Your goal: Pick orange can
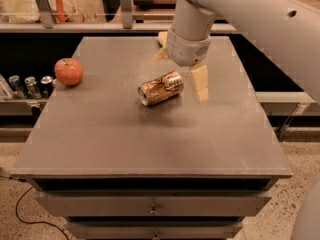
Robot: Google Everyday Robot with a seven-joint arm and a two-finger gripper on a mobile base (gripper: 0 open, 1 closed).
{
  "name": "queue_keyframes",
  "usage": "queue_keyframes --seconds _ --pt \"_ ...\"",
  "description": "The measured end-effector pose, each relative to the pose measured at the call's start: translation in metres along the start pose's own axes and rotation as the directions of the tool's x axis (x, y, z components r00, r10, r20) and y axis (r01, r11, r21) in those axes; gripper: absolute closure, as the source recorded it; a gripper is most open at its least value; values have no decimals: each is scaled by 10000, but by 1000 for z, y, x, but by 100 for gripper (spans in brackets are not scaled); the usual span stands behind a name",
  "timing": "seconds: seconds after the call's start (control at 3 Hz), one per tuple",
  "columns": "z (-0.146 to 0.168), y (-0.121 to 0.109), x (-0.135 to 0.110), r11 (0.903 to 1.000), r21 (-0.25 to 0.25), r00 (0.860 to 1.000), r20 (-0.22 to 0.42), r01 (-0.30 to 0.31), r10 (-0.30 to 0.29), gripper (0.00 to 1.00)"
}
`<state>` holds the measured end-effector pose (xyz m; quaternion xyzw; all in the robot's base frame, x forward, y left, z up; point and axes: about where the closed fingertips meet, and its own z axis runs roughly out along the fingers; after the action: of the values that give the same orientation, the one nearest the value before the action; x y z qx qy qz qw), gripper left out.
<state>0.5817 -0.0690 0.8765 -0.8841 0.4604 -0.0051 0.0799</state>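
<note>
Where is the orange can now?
Camera view: the orange can lies on its side near the centre of the table, apple far left, the tool beside its right end.

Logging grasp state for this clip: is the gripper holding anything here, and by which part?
Nothing is held. The gripper hangs with its fingers apart, close by the orange can, which lies on its side on the table.

Bare table (150, 144) surrounds orange can (161, 88); gripper (181, 77) just right, apple (68, 71) well left.
</note>
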Motion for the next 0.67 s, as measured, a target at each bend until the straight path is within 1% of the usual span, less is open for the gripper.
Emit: queue_keyframes --seconds 0.33,0.67 --pt "15 -3 1 9994 -342 10000 -62 -39 36 0" --pt "26 -2 4 9983 -575 9998 -160 -102 92 16"
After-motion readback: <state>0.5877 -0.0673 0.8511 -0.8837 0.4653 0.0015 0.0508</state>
